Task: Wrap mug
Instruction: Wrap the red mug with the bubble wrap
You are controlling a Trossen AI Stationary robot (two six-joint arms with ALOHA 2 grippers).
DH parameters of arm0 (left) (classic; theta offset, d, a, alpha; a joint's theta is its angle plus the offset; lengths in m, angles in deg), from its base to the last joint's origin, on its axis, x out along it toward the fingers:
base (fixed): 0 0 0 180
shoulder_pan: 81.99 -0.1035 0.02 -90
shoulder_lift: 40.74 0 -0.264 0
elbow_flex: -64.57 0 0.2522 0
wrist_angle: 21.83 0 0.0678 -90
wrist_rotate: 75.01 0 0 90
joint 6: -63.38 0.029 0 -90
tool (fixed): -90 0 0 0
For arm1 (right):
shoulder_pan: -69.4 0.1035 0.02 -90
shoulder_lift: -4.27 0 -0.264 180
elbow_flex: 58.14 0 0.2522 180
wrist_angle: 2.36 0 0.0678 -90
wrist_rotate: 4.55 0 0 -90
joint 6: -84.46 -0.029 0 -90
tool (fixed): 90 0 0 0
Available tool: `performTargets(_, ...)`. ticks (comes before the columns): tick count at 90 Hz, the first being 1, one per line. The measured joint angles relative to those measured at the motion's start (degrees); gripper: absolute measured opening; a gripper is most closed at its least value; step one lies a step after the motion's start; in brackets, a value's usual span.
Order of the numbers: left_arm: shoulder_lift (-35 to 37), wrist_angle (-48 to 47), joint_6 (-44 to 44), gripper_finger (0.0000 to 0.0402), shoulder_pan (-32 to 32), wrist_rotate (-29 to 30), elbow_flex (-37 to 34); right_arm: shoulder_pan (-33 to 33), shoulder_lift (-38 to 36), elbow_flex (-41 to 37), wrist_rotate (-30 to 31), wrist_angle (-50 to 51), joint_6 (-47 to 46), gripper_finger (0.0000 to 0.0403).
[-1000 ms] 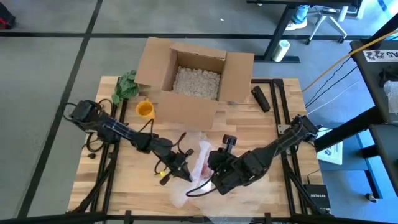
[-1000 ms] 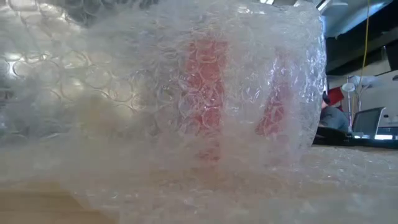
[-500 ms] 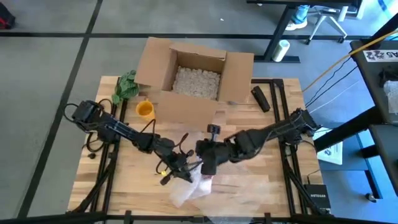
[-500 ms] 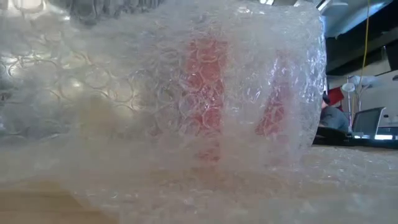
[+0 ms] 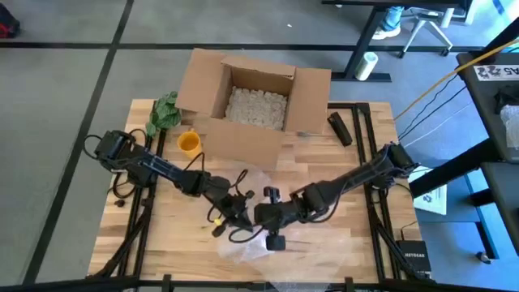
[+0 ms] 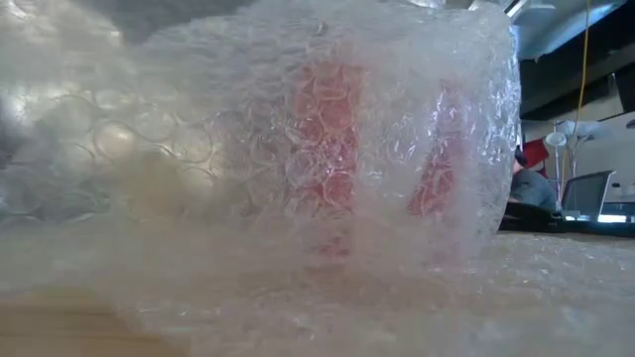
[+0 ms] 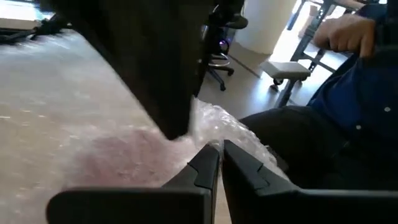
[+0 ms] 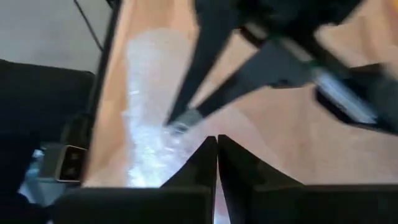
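Found the red mug [image 6: 327, 149] near the front edge of the pale wooden table [image 5: 162, 235], bundled in a clear sheet of bubble wrap [image 5: 253, 243] and showing only as red patches through the film in the low view. Judged it fragile and fairly heavy inside a soft, slippery, springy cover. Best taken hold of by the loose edge of the film, not squeezed through the padding (likely to slide out otherwise).

Saw the left gripper [image 5: 235, 217] low over the bundle's left side, its fingers [image 7: 208, 167] drawn almost together with only a sliver between them. Could not tell whether any film was pinched there. Met the right gripper [image 5: 264, 217] just beside it over the same bundle, fingers [image 8: 208, 155] pressed together, likewise with no visible hold.

Noted the open brown cardboard box [image 5: 235, 144] at the back of the table, its bottom covered with pale packing peanuts [image 5: 258, 105]. Left of it, a small yellow cup [image 5: 189, 143], contents not made out.
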Motion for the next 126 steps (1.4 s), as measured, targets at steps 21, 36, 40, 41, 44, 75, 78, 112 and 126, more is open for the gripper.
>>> performTargets(21, 0.0, -1.27, 0.01, 0.0, -0.13, 0.78, 0.0, -0.11, 0.0, -9.93, -5.14, -10.84, -5.62, 0.0001)
performTargets(36, 0.18, -3.55, -0.18, 0.0, -0.38, 1.27, -0.02, -0.05, 0.0, -12.91, -6.16, -12.61, -7.95, 0.0001)
performTargets(40, 0.2, -4.41, -0.24, 0.0, -0.55, 1.26, -0.02, -0.03, 0.0, -13.22, -6.68, -12.52, -8.39, 0.0001)
performTargets(41, 0.2, -4.67, -0.34, 0.0, -0.55, 1.25, -0.02, -0.05, 0.0, -13.27, -6.83, -12.48, -8.44, 0.0001)
performTargets(44, 0.2, -5.33, -0.73, 0.0, -0.58, 1.23, -0.02, -0.07, 0.0, -13.43, -7.5, -12.48, -8.5, 0.0001)
performTargets(75, 0.24, -13.15, -2.94, 0.0, -1.06, -2.37, -0.02, -0.07, 0.0, -13.49, -7.9, -11.26, -8.19, 0.0001)
performTargets(78, 0.24, -13.61, -3.27, 0.0, -0.86, -2.48, -0.02, -0.12, 0.0, -13.49, -7.77, -11.33, -8.13, 0.0001)
performTargets(112, -4.4, -9.78, -4.17, 0.0, 4.08, 0.14, -0.02, -1.39, 0.0, -13.53, -8.83, -12.7, -7.94, 0.0001)
performTargets(126, -11.23, 2.56, -3.85, 0.0, 2.99, 3.4, -0.02, -2.09, 0.02, -13.53, -10.06, -13.98, -7.96, 0.0001)
